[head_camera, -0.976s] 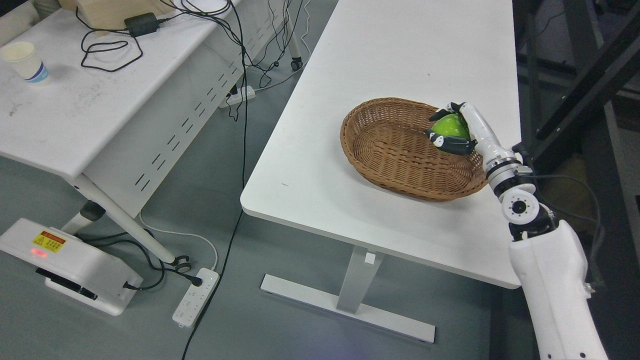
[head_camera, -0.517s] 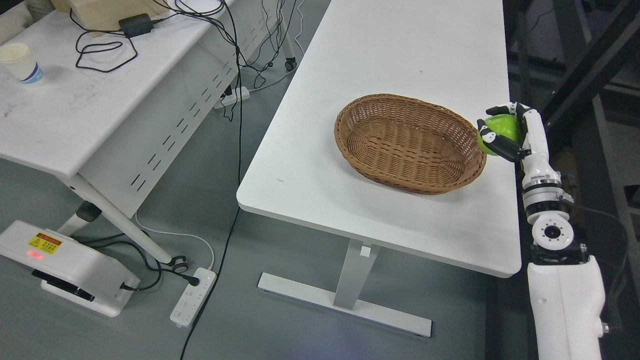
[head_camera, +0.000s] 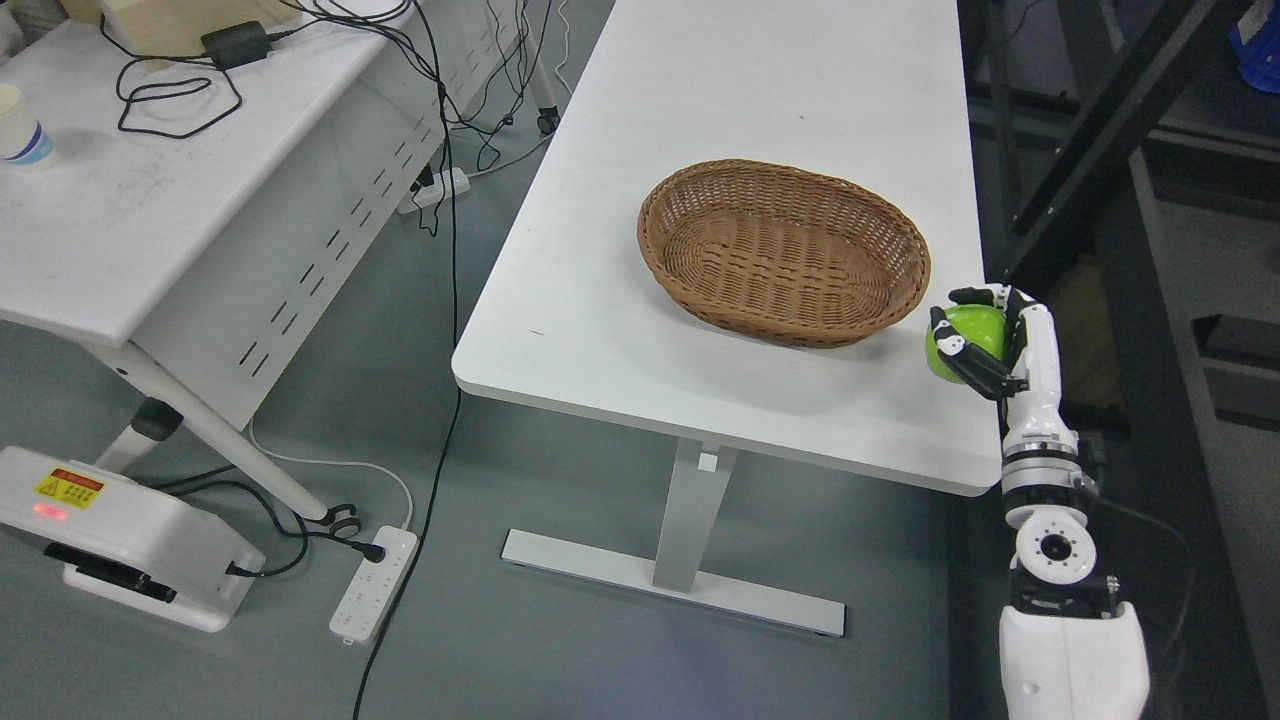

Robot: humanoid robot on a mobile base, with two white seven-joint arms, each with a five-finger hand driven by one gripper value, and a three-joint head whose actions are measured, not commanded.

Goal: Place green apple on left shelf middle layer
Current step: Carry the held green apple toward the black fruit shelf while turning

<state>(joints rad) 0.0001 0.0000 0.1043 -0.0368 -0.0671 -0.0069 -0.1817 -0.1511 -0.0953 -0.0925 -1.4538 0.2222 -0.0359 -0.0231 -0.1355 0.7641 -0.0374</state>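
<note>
Table (head_camera: 760,90) carries an empty basket (head_camera: 783,250); dark shelf framing (head_camera: 1080,120) shows at 2 o'clock, its layers not discernible. Right hand (head_camera: 985,340), fingers curled around the apple (head_camera: 965,335), holds it clear of the basket at the basket's 4 o'clock. Judged: pick done, carry and placing remain.

The right hand (head_camera: 985,340) covers part of the green apple (head_camera: 965,338); the paper cup (head_camera: 18,125) is cut off at the left edge.
</note>
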